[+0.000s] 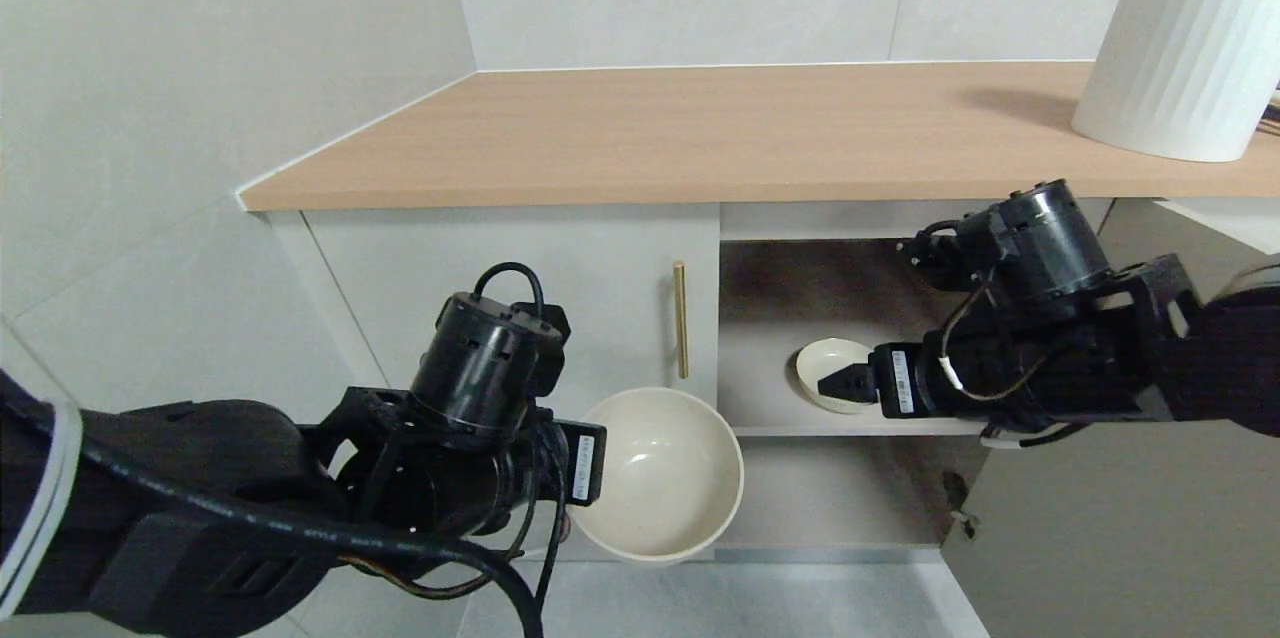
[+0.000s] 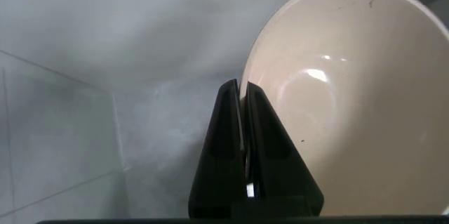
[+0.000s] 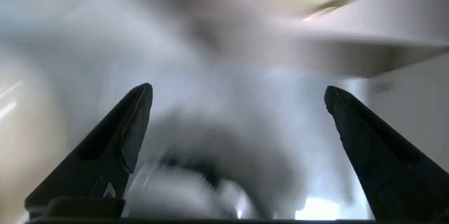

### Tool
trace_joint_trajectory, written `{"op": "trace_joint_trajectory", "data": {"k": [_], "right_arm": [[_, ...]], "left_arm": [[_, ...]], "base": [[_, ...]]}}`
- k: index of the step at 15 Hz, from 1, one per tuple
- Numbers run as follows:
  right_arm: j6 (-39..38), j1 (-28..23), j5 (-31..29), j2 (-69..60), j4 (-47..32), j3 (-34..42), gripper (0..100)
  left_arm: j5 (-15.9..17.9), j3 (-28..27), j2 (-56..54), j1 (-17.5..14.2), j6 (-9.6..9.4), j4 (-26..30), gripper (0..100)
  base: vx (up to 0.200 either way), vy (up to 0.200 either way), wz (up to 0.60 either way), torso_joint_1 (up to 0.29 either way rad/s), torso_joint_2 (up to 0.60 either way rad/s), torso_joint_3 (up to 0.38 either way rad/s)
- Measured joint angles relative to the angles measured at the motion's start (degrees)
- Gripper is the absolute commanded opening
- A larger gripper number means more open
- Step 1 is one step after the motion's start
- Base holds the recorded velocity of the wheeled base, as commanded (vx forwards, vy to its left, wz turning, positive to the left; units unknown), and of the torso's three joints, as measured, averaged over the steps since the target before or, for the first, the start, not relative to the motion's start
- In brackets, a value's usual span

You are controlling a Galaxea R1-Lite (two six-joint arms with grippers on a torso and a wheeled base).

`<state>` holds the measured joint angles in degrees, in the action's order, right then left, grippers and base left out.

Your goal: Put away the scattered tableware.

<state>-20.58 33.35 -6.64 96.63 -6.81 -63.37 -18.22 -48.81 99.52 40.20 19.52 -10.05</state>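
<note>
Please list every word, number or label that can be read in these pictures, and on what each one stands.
Left arm's white sticker, beside the left claw: print too small to read.
Right arm's white sticker, behind the right claw: print too small to read.
Black cable, pale lettering: too small to read.
The held bowl bears no text.
</note>
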Motion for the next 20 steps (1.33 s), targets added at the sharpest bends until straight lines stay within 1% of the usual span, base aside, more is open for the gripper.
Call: {"op": "trace_joint_trajectory", "data": {"k": [1, 3, 6, 8, 10, 14, 16, 18, 19, 20], "right_arm": [[0.06, 2.69, 0.84, -2.38, -0.88, 0.78, 100], [0.2, 6.5, 1.23, -5.02, -1.41, 2.23, 100], [0.2, 10.54, 1.18, -5.1, -1.48, 3.86, 100], [0.17, 11.52, 0.88, -3.45, -1.37, 4.24, 100], [0.02, 12.09, 0.74, -1.24, -1.17, 4.28, 100], [-0.24, 12.31, 0.73, 2.27, -0.66, 4.05, 100], [-0.5, 12.35, 0.62, 4.0, 1.76, 3.94, 100], [-0.61, 12.34, 0.6, 5.07, 2.04, 4.06, 100], [-0.61, 12.34, 0.6, 5.38, 2.08, 4.11, 0], [-0.63, 12.34, 0.63, 5.6, 2.13, 4.11, 0]], "left_arm": [[-0.05, 0.02, 0.41, 1.38, -0.34, 0.06, 0], [-0.09, -0.16, 1.0, 3.54, -0.88, 0.09, 0], [-0.27, -0.16, 1.19, 4.91, -0.88, 0.06, 0], [-0.52, -0.16, 1.0, 5.57, -0.78, -0.1, 0], [-2.02, -0.16, 0.83, 5.79, -0.74, -0.21, 0], [-2.22, 0.05, 0.3, 6.62, -0.74, -0.82, 0], [-2.29, 0.2, -0.11, 7.08, -0.74, -0.87, 0], [-2.3, 0.28, -0.35, 7.39, -0.74, -0.84, 0], [-2.3, 0.3, -0.44, 7.45, -0.72, -0.84, 0], [-2.29, 0.3, -0.44, 7.5, -0.72, -0.84, 0]], "base": [[0.0, 0.0, 0.0, 0.0, 0.0, 0.0], [0.0, 0.0, 0.0, 0.0, 0.0, 0.0], [0.0, 0.0, 0.0, 0.0, 0.0, 0.0], [0.0, 0.0, 0.0, 0.0, 0.0, 0.0], [0.0, 0.0, 0.0, 0.0, 0.0, 0.0], [0.0, 0.0, 0.0, 0.0, 0.0, 0.0], [0.0, 0.0, 0.0, 0.0, 0.0, 0.0], [0.0, 0.0, 0.0, 0.0, 0.0, 0.0], [0.0, 0.0, 0.0, 0.0, 0.0, 0.0], [0.0, 0.0, 0.0, 0.0, 0.0, 0.0]]}}
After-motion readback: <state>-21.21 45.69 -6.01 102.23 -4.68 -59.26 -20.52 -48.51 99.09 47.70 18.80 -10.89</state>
